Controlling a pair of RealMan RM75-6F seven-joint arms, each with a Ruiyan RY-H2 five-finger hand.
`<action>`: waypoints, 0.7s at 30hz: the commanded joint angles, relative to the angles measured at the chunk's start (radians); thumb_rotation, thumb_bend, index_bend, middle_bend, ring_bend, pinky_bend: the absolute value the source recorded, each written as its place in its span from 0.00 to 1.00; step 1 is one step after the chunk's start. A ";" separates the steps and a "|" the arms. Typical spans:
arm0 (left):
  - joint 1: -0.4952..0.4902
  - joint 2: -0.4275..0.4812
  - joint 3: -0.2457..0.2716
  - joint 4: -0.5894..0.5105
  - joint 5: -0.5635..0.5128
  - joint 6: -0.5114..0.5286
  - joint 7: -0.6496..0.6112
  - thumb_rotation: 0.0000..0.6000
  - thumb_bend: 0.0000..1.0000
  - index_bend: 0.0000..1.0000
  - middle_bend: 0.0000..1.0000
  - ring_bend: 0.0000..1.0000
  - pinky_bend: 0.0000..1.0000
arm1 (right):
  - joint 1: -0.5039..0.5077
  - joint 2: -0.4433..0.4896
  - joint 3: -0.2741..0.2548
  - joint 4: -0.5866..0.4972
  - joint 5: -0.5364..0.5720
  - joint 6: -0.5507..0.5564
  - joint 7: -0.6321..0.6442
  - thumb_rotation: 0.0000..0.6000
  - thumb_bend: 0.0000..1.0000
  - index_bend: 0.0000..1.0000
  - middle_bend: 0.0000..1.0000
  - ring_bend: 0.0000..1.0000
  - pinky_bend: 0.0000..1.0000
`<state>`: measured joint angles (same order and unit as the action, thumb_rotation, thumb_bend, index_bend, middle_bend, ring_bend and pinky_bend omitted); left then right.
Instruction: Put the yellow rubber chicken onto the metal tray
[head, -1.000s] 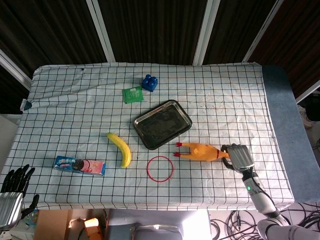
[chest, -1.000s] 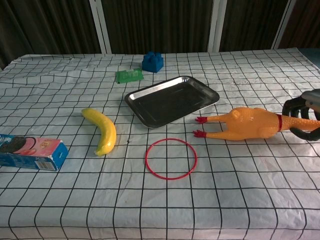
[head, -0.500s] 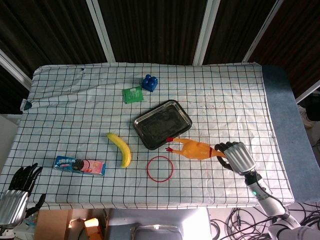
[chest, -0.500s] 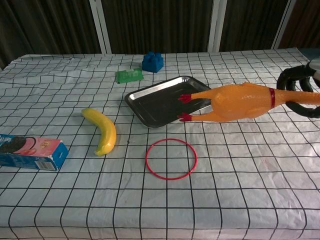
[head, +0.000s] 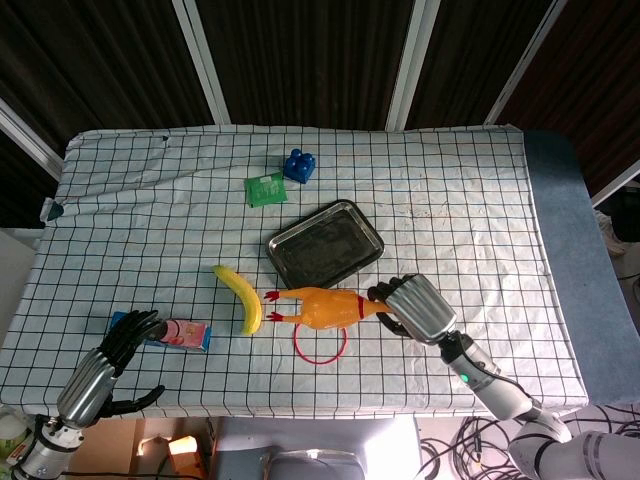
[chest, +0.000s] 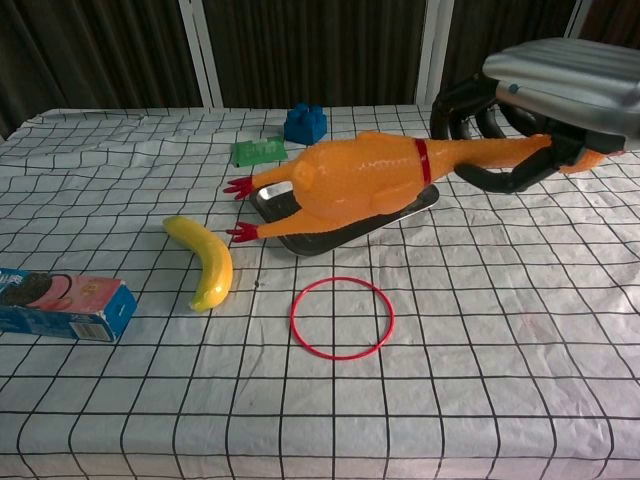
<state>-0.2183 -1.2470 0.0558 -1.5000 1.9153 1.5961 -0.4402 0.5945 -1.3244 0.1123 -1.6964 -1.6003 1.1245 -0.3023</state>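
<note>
You have the chicken (chest: 365, 183) in the air, gripped at its neck end by the right hand (chest: 545, 105), whose fingers are curled around the thin neck just past the red band. The body hangs out sideways from that grip, feet pointing toward the banana (chest: 205, 260). In the head view the chicken (head: 318, 304) sits between the tray (head: 326, 248) and the red ring (head: 320, 342), so it reads as not yet over the tray, though height makes that hard to judge.

Treat it as light, hollow and soft. It will likely flex and droop from a neck hold, and the long body may swing as you move. The neck is a narrow place to hold, so a firm squeeze should be harmless, but the rubber could twist in the fingers. Lower it body first so the belly lands on the tray floor before you let go; the tray is shallow and smooth, and the feet may overhang the rim.

The left hand (head: 108, 362) hangs at the table's near edge by the snack box (head: 165, 331), fingers spread, holding nothing.
</note>
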 joint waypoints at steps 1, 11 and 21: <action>-0.048 -0.019 -0.029 -0.043 -0.055 -0.070 -0.005 1.00 0.24 0.00 0.00 0.00 0.00 | 0.072 -0.017 0.058 -0.099 0.116 -0.104 -0.112 1.00 0.49 0.97 0.76 0.61 0.78; -0.102 -0.064 -0.053 -0.072 -0.153 -0.181 -0.021 1.00 0.22 0.00 0.00 0.00 0.00 | 0.143 -0.099 0.118 -0.148 0.279 -0.152 -0.251 1.00 0.49 0.97 0.76 0.61 0.78; -0.170 -0.134 -0.072 -0.071 -0.213 -0.264 -0.112 1.00 0.21 0.00 0.00 0.00 0.02 | 0.241 -0.226 0.156 -0.146 0.473 -0.137 -0.419 1.00 0.48 0.97 0.76 0.61 0.78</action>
<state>-0.3831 -1.3733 -0.0135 -1.5703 1.7079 1.3352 -0.5447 0.8132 -1.5255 0.2584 -1.8440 -1.1568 0.9783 -0.6969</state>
